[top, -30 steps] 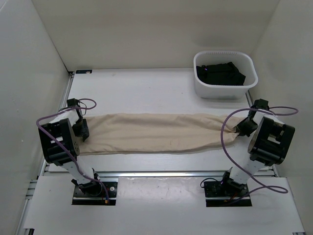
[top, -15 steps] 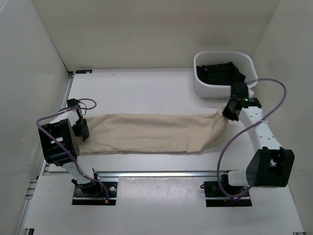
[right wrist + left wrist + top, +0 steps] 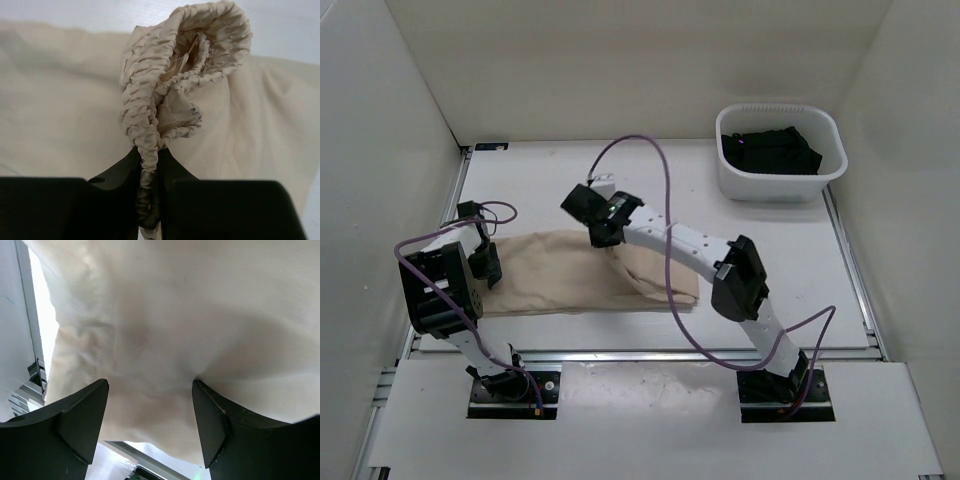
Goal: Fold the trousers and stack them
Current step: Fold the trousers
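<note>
Trousers (image 3: 560, 282) lying half-folded on counter (image 3: 650, 185), left side. Right hand (image 3: 148, 172) clamping bunched waistband (image 3: 200, 45) by thin pinch: slipping loose risking crooked fold. Left hand (image 3: 149, 390) gaping, pinning nothing; cloth risking dragging.

You have soft, matt, wrinkled cloth in the trousers (image 3: 560, 278); the upper-right tub (image 3: 775, 188) is smooth white plastic.

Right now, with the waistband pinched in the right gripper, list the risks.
The right gripper pinches only a narrow bunch of the elastic waistband; it could slip free.
The left gripper stands open over the other end of the trousers, so pulling might drag the cloth.
The purple cable crosses the fold and may snag it.
</note>
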You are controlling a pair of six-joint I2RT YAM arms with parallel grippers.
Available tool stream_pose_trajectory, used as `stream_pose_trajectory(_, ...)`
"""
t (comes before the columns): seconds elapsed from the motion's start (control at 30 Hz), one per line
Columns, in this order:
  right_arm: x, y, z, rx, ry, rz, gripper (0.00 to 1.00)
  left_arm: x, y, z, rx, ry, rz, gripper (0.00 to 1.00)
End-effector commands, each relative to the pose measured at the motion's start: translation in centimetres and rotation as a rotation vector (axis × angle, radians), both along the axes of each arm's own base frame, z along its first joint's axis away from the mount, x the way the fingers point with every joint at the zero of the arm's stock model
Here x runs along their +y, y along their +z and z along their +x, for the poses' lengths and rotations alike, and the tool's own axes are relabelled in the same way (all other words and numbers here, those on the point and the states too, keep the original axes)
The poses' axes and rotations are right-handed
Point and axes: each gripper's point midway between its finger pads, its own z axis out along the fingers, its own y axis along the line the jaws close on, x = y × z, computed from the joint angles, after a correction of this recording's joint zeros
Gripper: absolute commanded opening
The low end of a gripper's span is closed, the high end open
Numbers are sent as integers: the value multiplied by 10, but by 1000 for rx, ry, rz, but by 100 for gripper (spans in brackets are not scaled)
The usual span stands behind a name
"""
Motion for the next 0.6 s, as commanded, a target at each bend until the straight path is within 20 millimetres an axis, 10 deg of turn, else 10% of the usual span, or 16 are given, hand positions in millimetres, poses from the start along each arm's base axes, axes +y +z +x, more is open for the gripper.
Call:
stream_pose_trajectory(0.0, 26, 20, -10, -20, 15, 68, 0, 1, -28, -4, 24, 33, -6, 80)
stream_pose_trajectory(0.33, 100, -21, -47, 23, 324, 99, 0, 4, -26, 4, 13, 33, -3, 80)
stream_pose_trajectory(0.47, 126, -28, -67, 106, 509, 154, 54, 3, -26, 2, 22, 33, -6, 80)
stream_pose_trajectory(0.57, 127, 18, -72, 3, 604, 166, 73, 2, -28, -1, 31, 33, -8, 80)
